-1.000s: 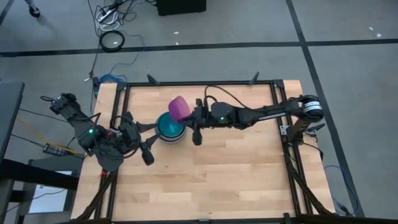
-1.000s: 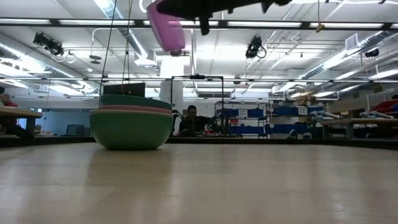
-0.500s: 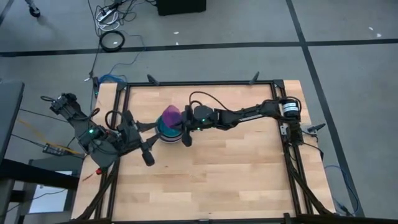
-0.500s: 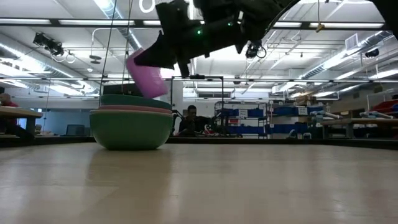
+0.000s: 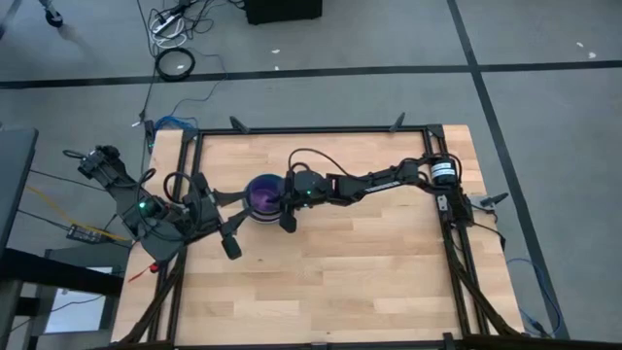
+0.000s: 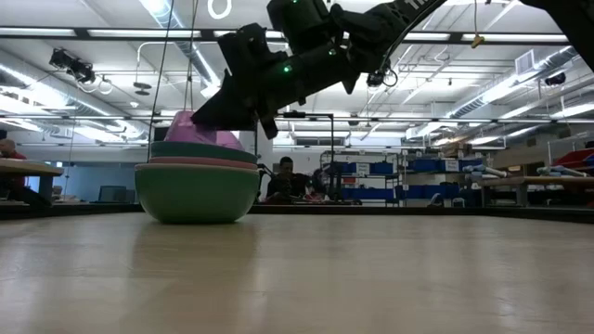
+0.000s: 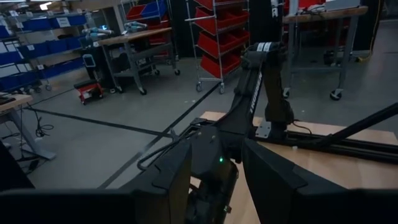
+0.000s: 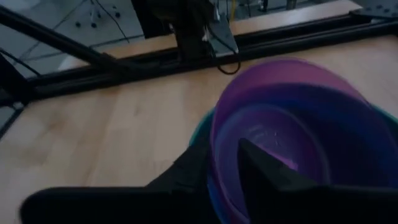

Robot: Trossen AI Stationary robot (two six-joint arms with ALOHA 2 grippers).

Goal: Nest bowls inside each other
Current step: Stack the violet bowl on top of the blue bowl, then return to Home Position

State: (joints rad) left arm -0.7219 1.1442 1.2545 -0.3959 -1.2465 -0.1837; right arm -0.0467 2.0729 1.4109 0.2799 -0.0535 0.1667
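The purple bowl (image 5: 262,192) sits mouth up in the stack of bowls, slightly tilted in the low view (image 6: 195,130). Below it show a teal bowl (image 6: 200,150), a pink rim (image 6: 200,162) and the sage green bowl (image 6: 195,193), which stands on the table. My right gripper (image 8: 224,168) reaches in from the table's right, slanting down. It is open, one finger inside the purple bowl's rim and one outside. My left gripper (image 5: 230,243) waits open left of the stack, holding nothing. My right gripper stands astride the purple bowl's rim (image 8: 217,155) on the side toward the table's right. One finger (image 8: 261,168) is inside the bowl and the other (image 8: 186,168) outside. Whether either finger touches the wall, I cannot tell. The bowl rests in the teal bowl.
A black metal frame (image 5: 311,129) runs round the wooden table (image 5: 369,262). The table's middle, near part and right half are bare wood. In the low view, shelves, benches and a seated person (image 6: 286,181) show in the room behind.
My right gripper has come down and toward the table's left with the purple bowl. The bowl was held high on its side above the stack; it has tipped mouth up and now sits in the teal bowl.
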